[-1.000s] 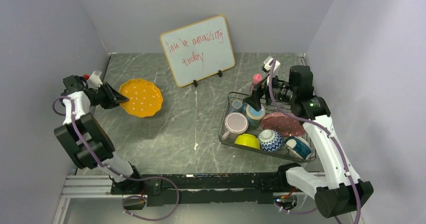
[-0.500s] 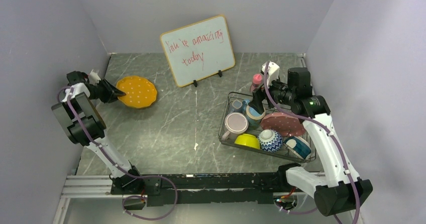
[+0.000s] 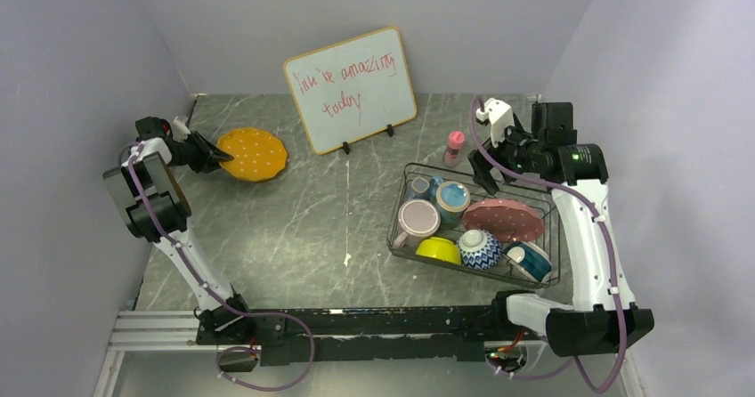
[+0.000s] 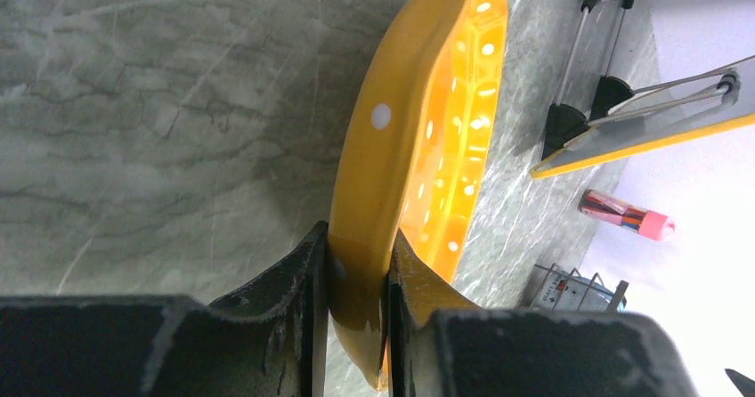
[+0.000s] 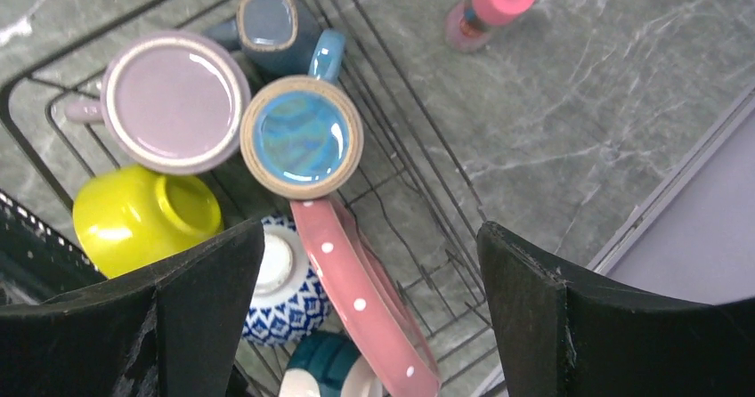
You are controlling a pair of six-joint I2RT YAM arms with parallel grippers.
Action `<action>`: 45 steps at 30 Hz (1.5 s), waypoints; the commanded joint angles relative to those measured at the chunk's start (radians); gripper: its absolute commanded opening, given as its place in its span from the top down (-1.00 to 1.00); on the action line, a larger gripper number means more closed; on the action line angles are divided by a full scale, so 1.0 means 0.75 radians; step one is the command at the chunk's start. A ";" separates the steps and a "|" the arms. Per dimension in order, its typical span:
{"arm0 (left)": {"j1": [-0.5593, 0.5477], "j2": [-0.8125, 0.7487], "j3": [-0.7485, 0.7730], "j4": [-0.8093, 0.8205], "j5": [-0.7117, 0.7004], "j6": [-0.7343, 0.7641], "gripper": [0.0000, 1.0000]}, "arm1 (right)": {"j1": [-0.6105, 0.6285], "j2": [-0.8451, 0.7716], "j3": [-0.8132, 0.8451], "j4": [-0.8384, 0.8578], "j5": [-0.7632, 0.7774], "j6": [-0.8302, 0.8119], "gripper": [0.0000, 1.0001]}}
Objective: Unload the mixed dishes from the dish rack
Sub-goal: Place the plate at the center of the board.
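My left gripper [image 3: 216, 156] is shut on the rim of the orange plate [image 3: 254, 154], held low over the table at the far left; its fingers [image 4: 307, 263] pinch the plate [image 4: 427, 139] edge. The dark wire dish rack [image 3: 398, 210] at the right holds a lilac mug [image 3: 418, 218], two smaller cups [image 3: 452, 198], a pink dotted plate [image 3: 504, 220], a yellow bowl [image 3: 439, 250], a blue-white patterned bowl [image 3: 479, 248] and a teal-white bowl [image 3: 529, 260]. My right gripper [image 3: 488, 171] hovers open above the rack's back edge, over the pink dotted plate [image 5: 356, 299].
A whiteboard with red writing [image 3: 352, 90] stands at the back centre. A small pink bottle [image 3: 455, 148] stands on the table just behind the rack. Walls close in on the left, back and right.
My left gripper has moved the orange plate toward the back and lowered it. My right gripper has drawn back to the right, away from the cups.
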 commanded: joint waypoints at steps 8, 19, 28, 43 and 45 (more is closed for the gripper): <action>-0.019 0.080 0.099 -0.032 -0.055 0.035 0.23 | -0.013 0.043 0.023 -0.346 0.059 -0.301 -0.85; -0.019 0.075 0.080 -0.114 -0.124 0.138 -0.01 | -0.013 0.050 -0.090 -0.414 0.252 -0.490 -0.83; -0.019 0.052 0.081 -0.164 -0.195 0.203 -0.17 | -0.013 0.089 -0.172 -0.359 0.371 -0.587 -0.80; -0.014 0.009 0.105 -0.262 -0.345 0.282 -0.41 | -0.013 0.110 -0.275 -0.314 0.415 -0.688 -0.66; -0.013 -0.009 0.107 -0.272 -0.364 0.302 -0.44 | -0.013 0.108 -0.290 -0.315 0.416 -0.702 -0.61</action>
